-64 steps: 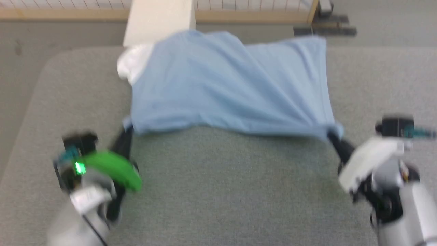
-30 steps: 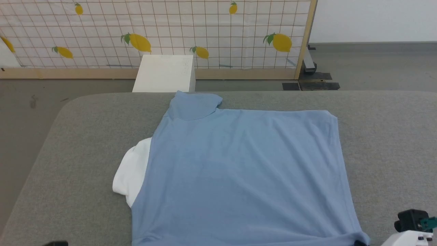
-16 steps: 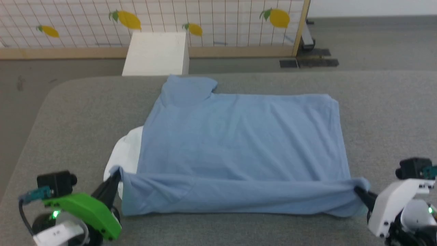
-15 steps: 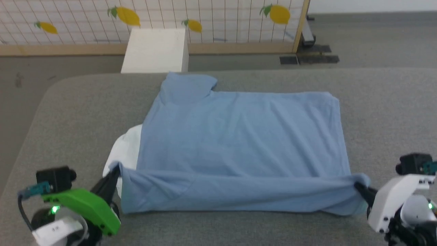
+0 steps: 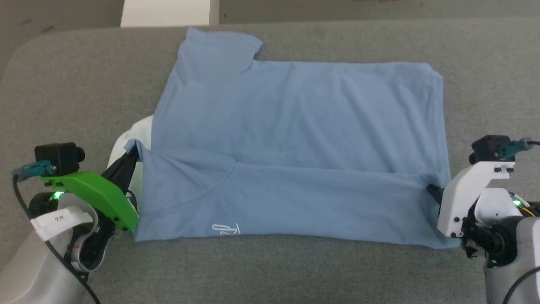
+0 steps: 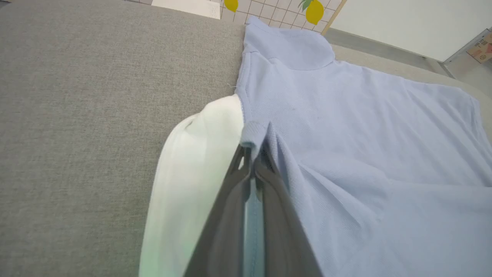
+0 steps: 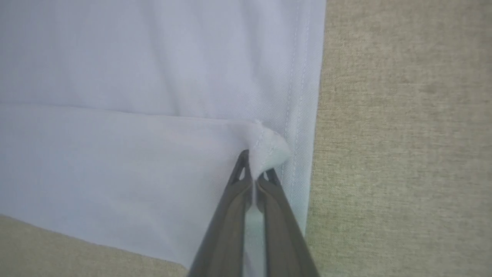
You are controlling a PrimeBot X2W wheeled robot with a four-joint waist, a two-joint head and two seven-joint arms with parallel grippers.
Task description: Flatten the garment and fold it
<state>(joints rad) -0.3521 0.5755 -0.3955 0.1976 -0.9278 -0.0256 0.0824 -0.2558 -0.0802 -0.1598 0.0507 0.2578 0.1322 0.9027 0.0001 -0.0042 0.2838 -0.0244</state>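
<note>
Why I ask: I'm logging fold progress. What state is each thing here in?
garment: spread on the grey surface, near edge folded over onto itself.
white neck piece: poking out beside the left gripper.
left gripper: jaws shut on the garment's corner.
right gripper: jaws shut on the garment's hem corner.

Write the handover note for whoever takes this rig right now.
Left end effector: shut on the garment, at its corner beside the white neck piece.
Right end effector: shut on the garment's opposite corner.
Garment: spread on the grey surface, near strip doubled over the body.
Done: flattening, first fold begun.
Left: probably lay this fold down, release, fold again.
</note>
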